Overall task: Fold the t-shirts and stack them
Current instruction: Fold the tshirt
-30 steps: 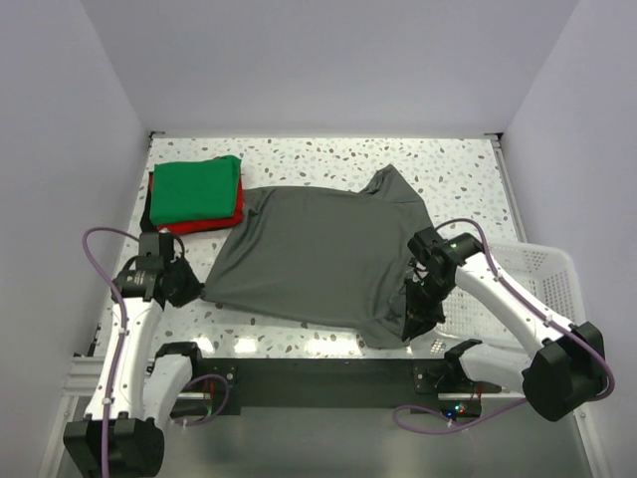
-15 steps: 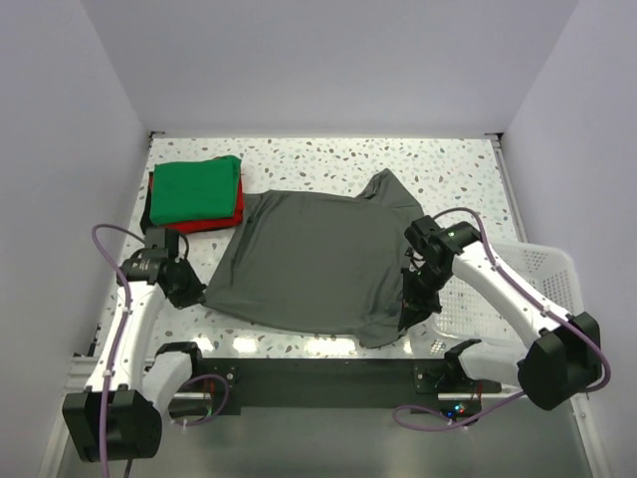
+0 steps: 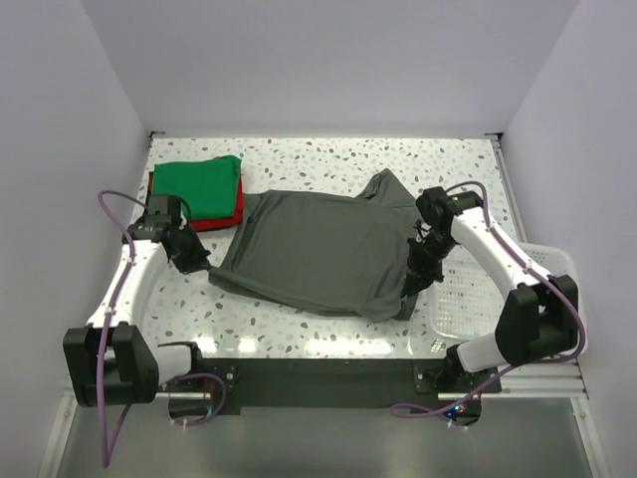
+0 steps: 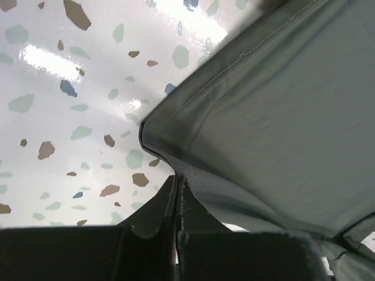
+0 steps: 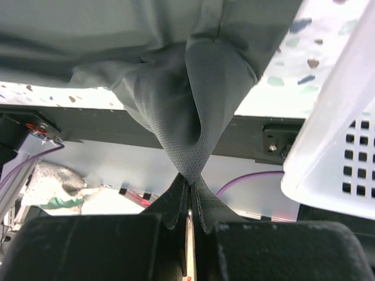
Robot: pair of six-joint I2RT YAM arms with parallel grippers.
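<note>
Top view, L to R. The left wall (image 3: 60, 149) is plain pale grey, and the back & right walls look the same, so the room is like a box round the table (image 3: 299, 154). The table top is white & shiny w/ lots of little coloured specks. Bright lights shine off it along the far edge & near the bottom edge.

Upper left of the frame: the green shirt (image 3: 197, 187) is folded into a rectangle. It lies on top of the red shirt (image 3: 221, 219), so only a red edge peeks out.

Just below that pile is the left gripper (image 3: 195, 261). Its tips are pressed together on the left corner of the grey shirt (image 3: 318, 249). In the left wrist view the hem corner is squeezed in the tips, low in the frame, and the cloth runs off to the upper right.

The grey shirt is spread over the middle of the table, mostly flat. Its top left corner is just beside the pile; can't tell if they touch.

Right of centre, the right gripper (image 3: 413, 284) is pinching the shirt's right side. The right wrist view shows the cloth bunched into a cone in the closed tips.

At the right edge sits a white mesh basket (image 3: 552, 261). A black rail (image 3: 318, 376) runs along the bottom, and purple cables (image 3: 111, 204) loop off the arms.
</note>
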